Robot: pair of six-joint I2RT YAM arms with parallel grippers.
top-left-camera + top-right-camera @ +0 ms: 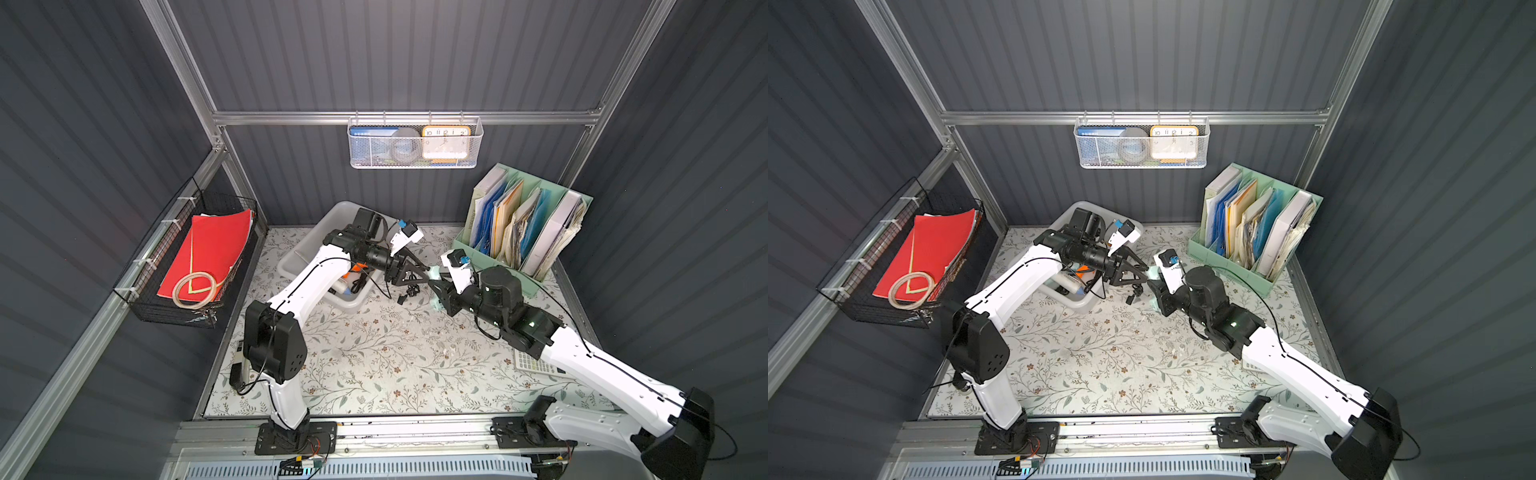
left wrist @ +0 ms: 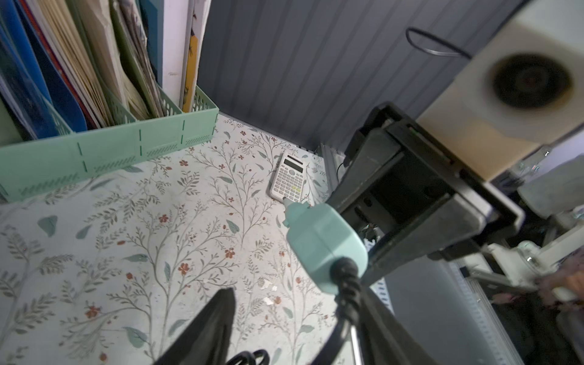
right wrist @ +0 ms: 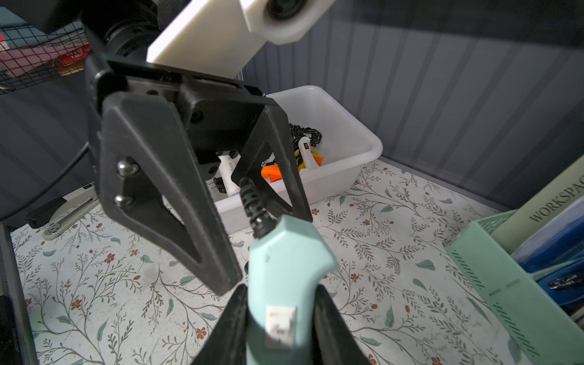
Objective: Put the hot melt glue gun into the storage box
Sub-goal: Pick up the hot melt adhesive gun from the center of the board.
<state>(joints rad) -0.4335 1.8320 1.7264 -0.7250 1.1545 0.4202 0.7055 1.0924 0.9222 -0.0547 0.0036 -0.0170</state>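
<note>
While the right gripper [image 3: 279, 290] clamps the hot melt glue gun [image 3: 284, 268], its two fingers [image 3: 328, 316] press against opposite flanks of the mint-green body. A white rectangular part of the gun faces out between them. The gun is held off the floral tabletop [image 3: 395, 237] and outside the storage box [image 3: 373, 148].

Left gripper [image 3: 265, 251]: fingers spread. The butt of the gun's handle sits between the two fingertips. The black power cord [image 3: 252, 202] leaves the butt and runs back between the fingers toward the palm. A narrow dark gap shows between the broader finger [image 3: 164, 189] and the gun's flank (contact at the other finger cannot be confirmed).

In both top views the two sets of fingertips meet nose to nose, with the gun [image 1: 433, 273] bridging them.

The storage box lies behind the left fingers, on the wrist side. In the right wrist view its interior shows through the opening between them. It contains white glue guns [image 3: 308, 155] with orange parts, plus coiled black cords.

In the left wrist view the gun's nozzle [image 2: 286, 202] projects past the right fingers toward a calculator [image 2: 289, 181] lying flat on the tabletop. A mint-green file organiser [image 2: 110, 151] stands well apart from both sets of fingers.
</note>
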